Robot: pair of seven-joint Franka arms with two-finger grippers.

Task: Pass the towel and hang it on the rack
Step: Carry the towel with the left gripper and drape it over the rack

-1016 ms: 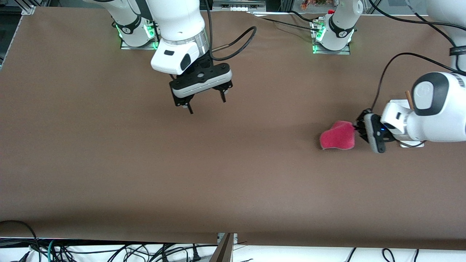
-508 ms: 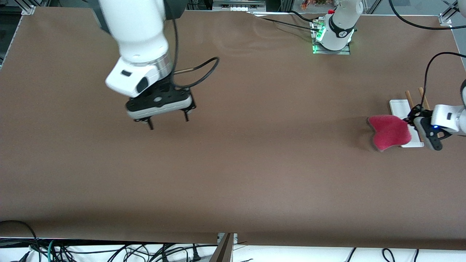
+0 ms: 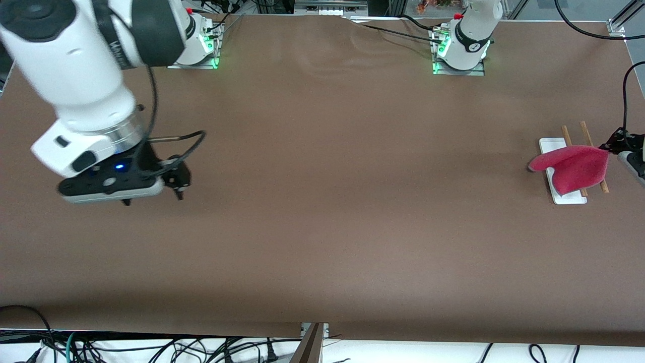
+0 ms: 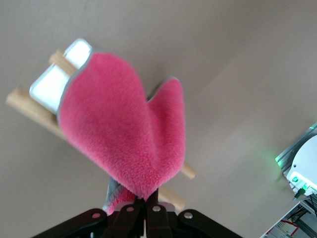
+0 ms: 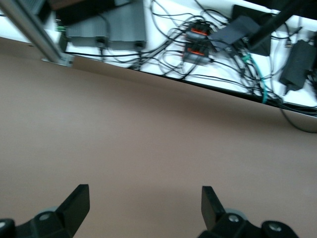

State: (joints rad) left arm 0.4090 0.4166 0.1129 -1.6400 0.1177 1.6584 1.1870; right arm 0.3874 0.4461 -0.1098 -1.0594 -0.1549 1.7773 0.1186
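Towel (image 3: 572, 165) hung in the air directly over the rack (image 3: 570, 197), pinched by one corner in the clenched left gripper (image 3: 616, 146), and that overlap was the relation the coming drop looked to depend on. From the pinched corner the cloth spread away toward the right arm's end of the table, covering the middle of the two wooden rods. The rods ran lengthwise from the rack's nearer end, where their tips and the white base showed, toward its farther end. So the towel's long axis lay across the rods rather than along them. In the left wrist view the towel (image 4: 124, 134) fanned out from the fingertips (image 4: 148, 206) in two lobes.

Well apart from the rack, the right gripper (image 3: 151, 194) was moving farther away with its jaws spread wide and nothing between them.
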